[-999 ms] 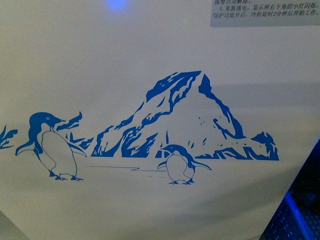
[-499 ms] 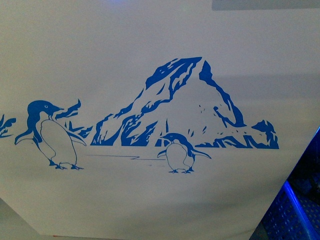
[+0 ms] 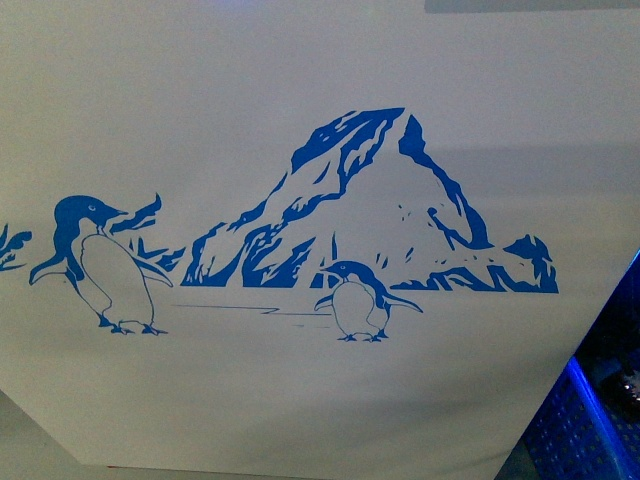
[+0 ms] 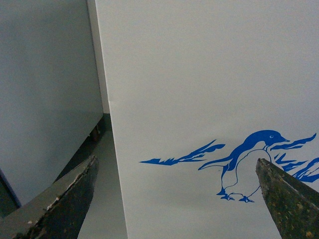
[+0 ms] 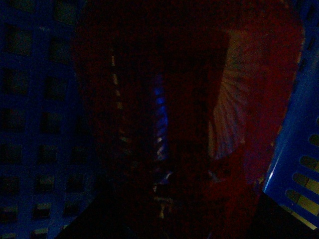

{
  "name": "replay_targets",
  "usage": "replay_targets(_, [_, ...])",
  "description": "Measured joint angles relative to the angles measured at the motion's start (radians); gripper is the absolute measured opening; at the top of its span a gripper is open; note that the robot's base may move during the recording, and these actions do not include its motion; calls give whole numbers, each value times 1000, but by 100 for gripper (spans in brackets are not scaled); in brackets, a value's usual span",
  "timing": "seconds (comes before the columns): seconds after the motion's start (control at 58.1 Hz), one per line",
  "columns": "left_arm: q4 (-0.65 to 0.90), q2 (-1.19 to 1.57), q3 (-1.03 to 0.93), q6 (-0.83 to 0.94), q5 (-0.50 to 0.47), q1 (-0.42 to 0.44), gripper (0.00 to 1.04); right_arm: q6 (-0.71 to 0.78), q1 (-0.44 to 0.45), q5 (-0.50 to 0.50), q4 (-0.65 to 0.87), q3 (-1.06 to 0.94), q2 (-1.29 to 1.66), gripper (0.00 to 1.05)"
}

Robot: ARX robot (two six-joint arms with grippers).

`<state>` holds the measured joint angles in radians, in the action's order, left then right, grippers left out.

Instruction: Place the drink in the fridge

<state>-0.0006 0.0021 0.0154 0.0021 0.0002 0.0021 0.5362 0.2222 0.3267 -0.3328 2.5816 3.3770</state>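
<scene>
The fridge's white front wall (image 3: 300,400) fills the front view, with its blue penguin-and-mountain picture (image 3: 350,220) in the middle. In the left wrist view the same wall (image 4: 199,74) is close ahead, with one penguin (image 4: 249,164) on it. My left gripper (image 4: 177,199) is open and empty, and its two dark fingers (image 4: 65,204) stand wide apart before the wall's corner edge. The right wrist view is dark. I cannot make out the right gripper or any drink in it. No drink shows in the other views. Neither arm shows in the front view.
A blue perforated crate (image 3: 590,420) stands at the lower right beside the fridge. A grey label (image 3: 530,5) sits at the wall's top edge. A grey surface (image 4: 45,89) and a strip of floor (image 4: 102,199) lie beside the fridge's corner.
The penguin picture has slid upward in the front view. The printed label and a blue light at the top have almost left the frame. More of the blue crate shows.
</scene>
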Motion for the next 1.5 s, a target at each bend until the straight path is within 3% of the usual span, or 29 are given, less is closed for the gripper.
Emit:
replay_targets(0.103, [0,0,0,0,0,0,97,-7,2,-2,81,-137,-68,39])
replay_targets(0.396, [0,0,0,0,0,0,97,-31,-3,-11,221,-407,-200,39])
replay_targets(0.585, [0,0,0,0,0,0,97,-80,-31,-26,374,-698,-380,38])
replay_targets(0.878, [0,0,0,0,0,0,97,-115,-55,-79,489,-973,-681,38])
replay_targets(1.223, [0,0,0,0,0,0,97,-214,-37,-183,586,-1384,-1307,37])
replay_targets(1.498, [0,0,0,0,0,0,97,-342,-1,-319,546,-1636,-1769,37])
